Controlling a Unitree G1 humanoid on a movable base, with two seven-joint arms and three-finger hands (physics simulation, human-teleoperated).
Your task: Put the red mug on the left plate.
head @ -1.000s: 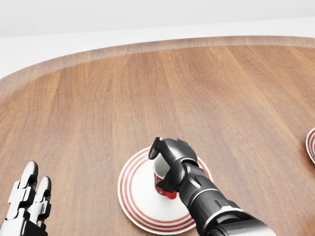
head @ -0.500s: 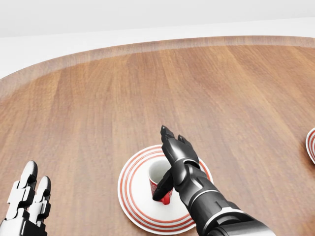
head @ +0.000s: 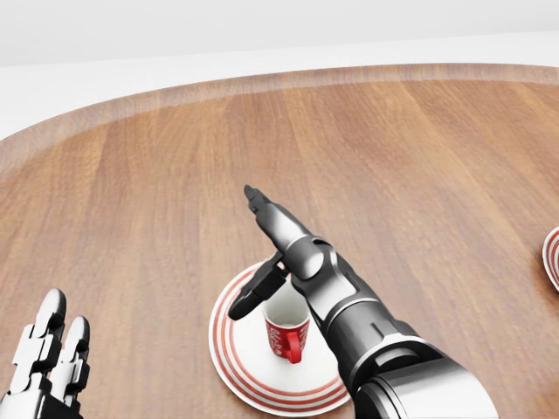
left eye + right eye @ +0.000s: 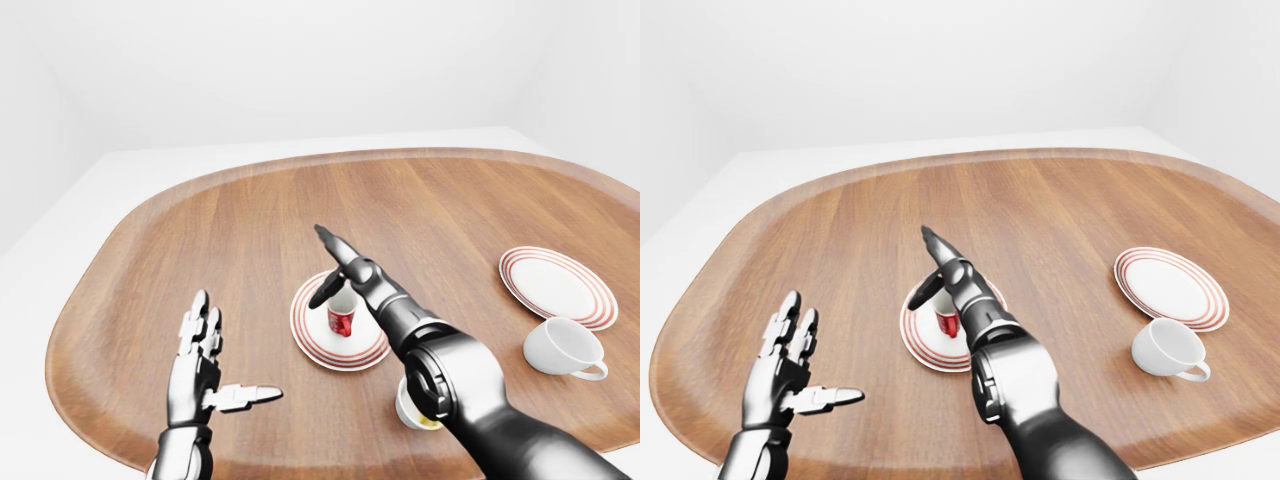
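Red mug [image 3: 286, 336] stands upright on the left plate [image 3: 234, 349], near its centre. Right hand [image 3: 278, 253] is released, fingers splayed, hovering above at the mug's 11 o'clock. Left hand [image 4: 205, 362] idle, fingers spread, over the wooden bench [image 4: 240, 230]. Best: lift straight up, avoiding the rim.

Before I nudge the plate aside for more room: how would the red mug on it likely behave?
The red mug stands upright and free on the left plate; the right hand is open above it. It looks rigid and glossy, so it would probably slide on the smooth plate rather than bend. Being taller than wide, with a side handle, a quick shove might tip it.
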